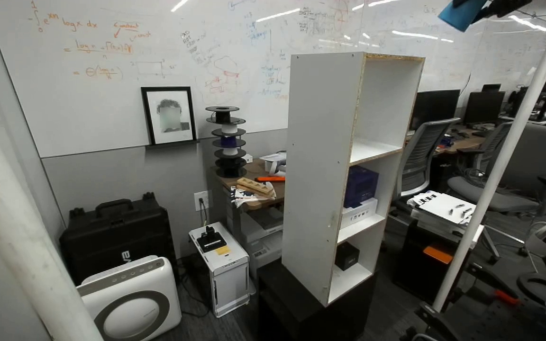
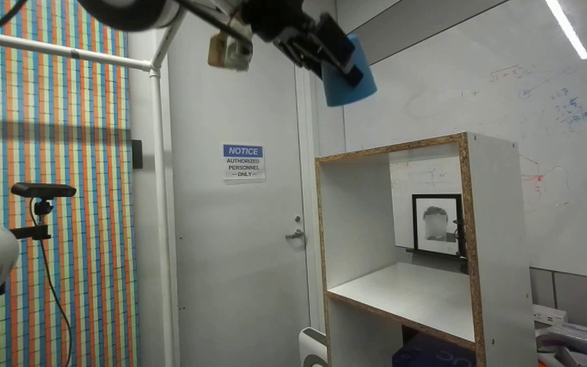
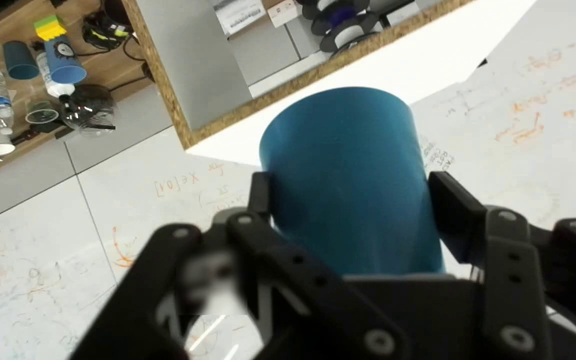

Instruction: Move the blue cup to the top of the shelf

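Within the pincer [image 3: 355, 202] | blue cup [image 3: 343, 145], tilted | pincer clamped on its sides

Shelf [image 2: 497, 229]: smooth panels; on camera I read its front edges as raw chipboard, rough. Higher than the shelf, blue cup [image 2: 345, 95], smooth, plastic-looking. Behind the shelf, whiteboard [image 1: 168, 52], glossy. Beneath, black base [image 1: 330, 317], matt.

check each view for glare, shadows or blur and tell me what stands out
In both exterior views, bright light streaks glare off the whiteboard; in an exterior view, a darker band, likely shadow, crosses the striped wall; in the wrist view, a white panel of the shelf is washed out and a patch on the gripper looks smeared.
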Controlling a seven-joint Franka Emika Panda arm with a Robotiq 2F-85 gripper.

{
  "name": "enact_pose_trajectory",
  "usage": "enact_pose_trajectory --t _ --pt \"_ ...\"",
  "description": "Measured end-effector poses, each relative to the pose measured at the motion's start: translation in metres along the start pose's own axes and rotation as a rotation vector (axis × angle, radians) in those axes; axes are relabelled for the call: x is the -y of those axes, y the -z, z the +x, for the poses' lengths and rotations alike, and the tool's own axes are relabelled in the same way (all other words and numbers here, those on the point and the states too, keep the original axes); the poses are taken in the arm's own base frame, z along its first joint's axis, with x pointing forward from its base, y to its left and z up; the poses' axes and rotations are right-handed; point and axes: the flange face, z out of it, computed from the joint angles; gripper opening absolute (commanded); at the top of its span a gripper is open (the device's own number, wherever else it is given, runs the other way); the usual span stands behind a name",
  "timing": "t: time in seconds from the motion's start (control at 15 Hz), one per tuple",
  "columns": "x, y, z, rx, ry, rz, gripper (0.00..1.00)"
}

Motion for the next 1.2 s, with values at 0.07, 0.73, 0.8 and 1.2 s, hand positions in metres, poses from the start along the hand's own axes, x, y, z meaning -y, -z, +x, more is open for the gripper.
enact_pose_trajectory --t 0.07,0.73,0.8,1.2 --pt "-0.002 0.016 0.018 -0.011 -0.028 0.008 0.50" --pt "0.000 -0.066 0.105 0.163 -0.185 -0.032 0.50" --pt "0.007 -0.091 0.103 0.189 -0.192 -0.031 0.50" --pt "0.079 -0.211 0.072 0.320 -0.179 -0.044 0.96"
